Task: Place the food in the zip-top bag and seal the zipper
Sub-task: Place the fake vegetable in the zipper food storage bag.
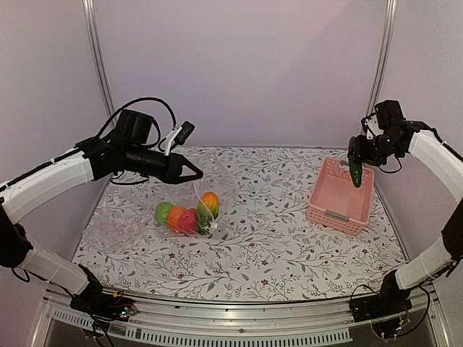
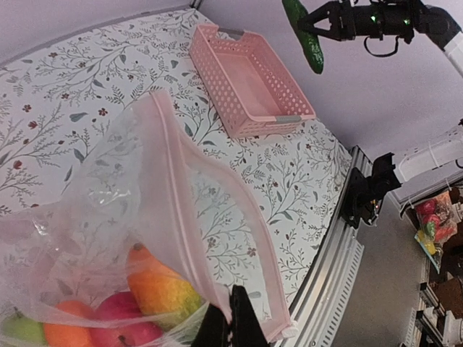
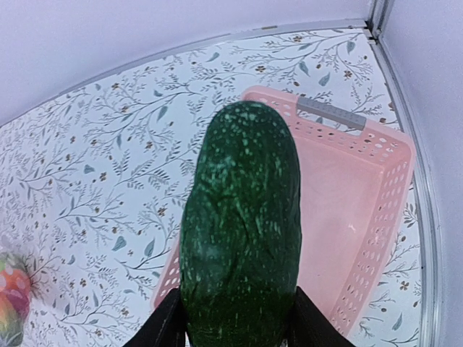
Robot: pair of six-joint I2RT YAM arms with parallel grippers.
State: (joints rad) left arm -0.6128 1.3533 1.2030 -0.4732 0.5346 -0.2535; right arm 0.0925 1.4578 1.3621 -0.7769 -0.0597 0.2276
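The clear zip-top bag (image 1: 189,195) hangs at mid-left above the table, its mouth held up. My left gripper (image 2: 233,318) is shut on the pink zipper (image 2: 217,210) strip. Inside the bag lie the mango (image 2: 163,289), red apple (image 2: 119,318), orange (image 2: 69,332) and green apple (image 2: 18,329). My right gripper (image 1: 356,165) is shut on the dark green cucumber (image 3: 242,231), which hangs end-down over the pink basket's (image 1: 340,195) far right corner. In the top view the cucumber (image 1: 356,173) shows at the right.
The pink slatted basket (image 3: 362,217) stands empty at the right of the floral table. Hazy plastic film (image 1: 119,217) lies to the left of the bag. Metal frame posts (image 1: 98,65) rise at the back corners, and a rail (image 1: 239,318) runs along the near edge.
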